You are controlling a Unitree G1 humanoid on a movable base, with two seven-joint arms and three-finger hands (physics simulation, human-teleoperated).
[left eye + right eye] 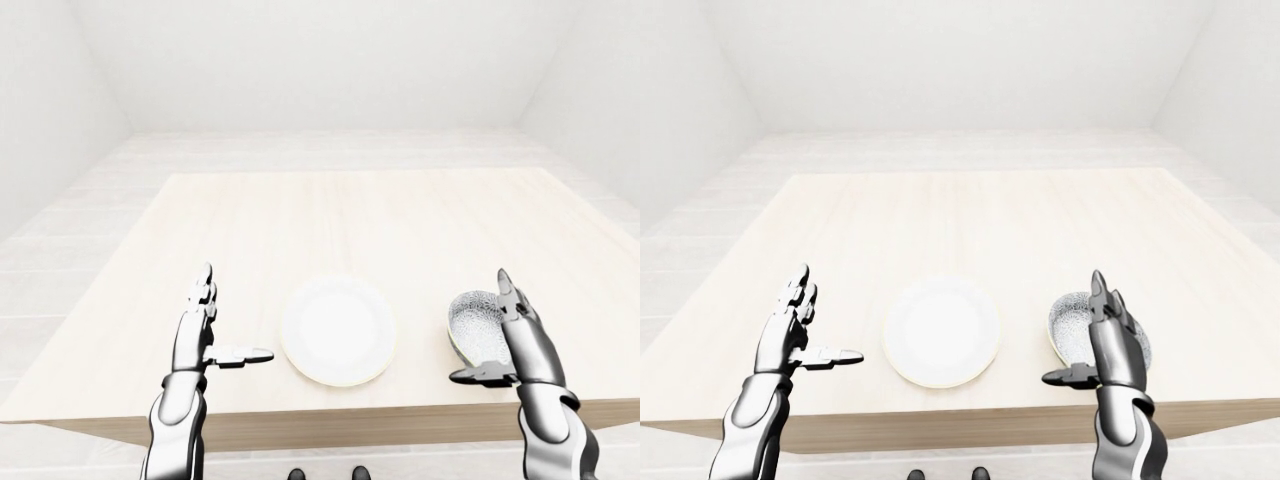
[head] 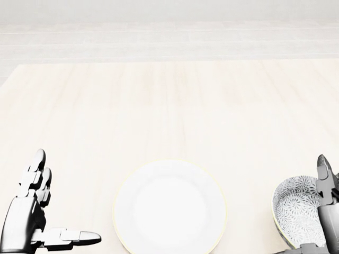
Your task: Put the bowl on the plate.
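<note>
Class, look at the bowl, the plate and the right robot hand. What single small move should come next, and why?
Probably move the right robot hand to the rim of the bowl. That hand is open, fingers up and thumb out, at the bowl's right side, gripping nothing. The bowl sits on the table, right of the bare plate, so it needs a grasp before any lift.
</note>
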